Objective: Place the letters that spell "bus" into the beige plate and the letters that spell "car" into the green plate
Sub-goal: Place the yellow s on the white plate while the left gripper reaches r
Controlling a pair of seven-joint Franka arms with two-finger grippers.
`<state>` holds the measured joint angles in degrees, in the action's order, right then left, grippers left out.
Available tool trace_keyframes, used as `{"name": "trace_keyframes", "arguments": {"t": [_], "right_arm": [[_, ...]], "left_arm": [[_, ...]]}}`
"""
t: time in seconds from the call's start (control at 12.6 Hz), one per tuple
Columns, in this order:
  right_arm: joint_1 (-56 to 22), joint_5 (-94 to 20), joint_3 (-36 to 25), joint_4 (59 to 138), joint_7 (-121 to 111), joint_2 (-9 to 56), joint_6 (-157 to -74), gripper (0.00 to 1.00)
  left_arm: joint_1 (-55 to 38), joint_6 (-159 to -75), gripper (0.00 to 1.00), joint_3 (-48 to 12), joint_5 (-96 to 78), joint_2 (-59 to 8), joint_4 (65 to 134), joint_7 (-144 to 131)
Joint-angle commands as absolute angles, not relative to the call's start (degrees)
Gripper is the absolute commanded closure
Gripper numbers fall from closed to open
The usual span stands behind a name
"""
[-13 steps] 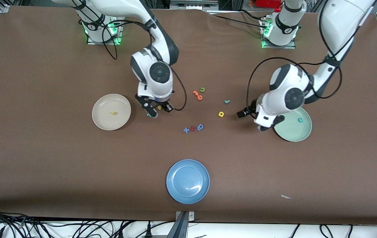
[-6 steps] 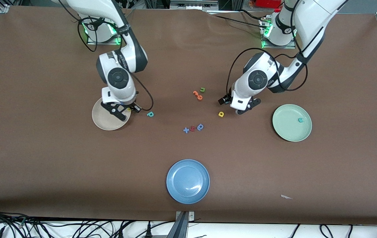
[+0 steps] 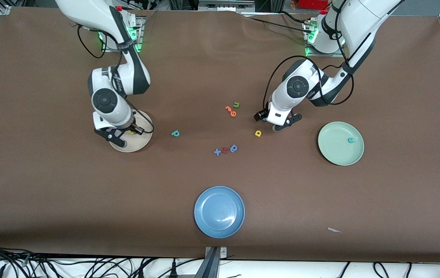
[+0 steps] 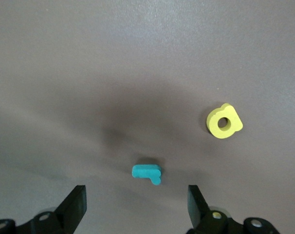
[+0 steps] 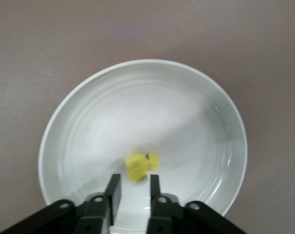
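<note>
My right gripper (image 3: pixel 121 139) hangs low over the beige plate (image 3: pixel 143 141), open by a narrow gap with nothing between its fingers. A yellow letter (image 5: pixel 141 166) lies in the beige plate (image 5: pixel 89 122) just ahead of the fingertips. The teal "b" (image 3: pixel 175 133) lies on the table beside that plate. My left gripper (image 4: pixel 136 209) is open wide over the teal "r" (image 4: pixel 147 172), with the yellow "a" (image 4: pixel 224 122) close by. From the front, the left gripper (image 3: pixel 281 125) hides the "r"; the "a" (image 3: pixel 258 133) shows. A teal "c" (image 3: pixel 351 140) lies in the green plate (image 3: pixel 335 152).
An olive "u" (image 3: pixel 236 104) and orange pieces (image 3: pixel 231 111) lie mid-table. A row of blue and red pieces (image 3: pixel 225 150) lies nearer the front camera. A blue plate (image 3: pixel 219 211) stands near the front edge. A white scrap (image 3: pixel 334 230) lies toward the left arm's end.
My right arm swung from above the teal "b" to over the beige plate and its fingers parted. My left arm moved from the green plate to above the teal "r".
</note>
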<state>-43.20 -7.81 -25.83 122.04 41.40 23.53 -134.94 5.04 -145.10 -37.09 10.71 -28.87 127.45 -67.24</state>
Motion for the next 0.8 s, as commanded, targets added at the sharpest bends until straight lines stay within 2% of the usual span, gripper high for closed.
{"name": "trace_keyframes", "arguments": {"t": [0.0, 0.4, 0.56, 0.72], "right_arm": [[-43.1, -9.8, -25.3, 123.3, 40.3, 22.0, -135.2, 0.00], [-43.4, -10.7, -19.7, 122.8, 50.4, 20.8, -134.6, 0.00], [-43.6, -10.7, -16.5, 120.6, 58.5, 21.2, -134.6, 0.09], [-43.6, -10.7, -14.6, 118.3, 63.9, 22.6, -134.8, 0.13]], "left_arm": [[5.2, -146.2, 0.10, -37.1, 14.7, -30.1, 127.6, -71.0], [5.5, -148.9, 0.10, -36.2, 17.8, -31.2, 126.8, -74.7], [5.3, -149.7, 0.10, -35.9, 17.8, -31.5, 126.7, -74.8], [5.1, -149.9, 0.10, -35.7, 17.8, -32.2, 126.7, -75.2]]}}
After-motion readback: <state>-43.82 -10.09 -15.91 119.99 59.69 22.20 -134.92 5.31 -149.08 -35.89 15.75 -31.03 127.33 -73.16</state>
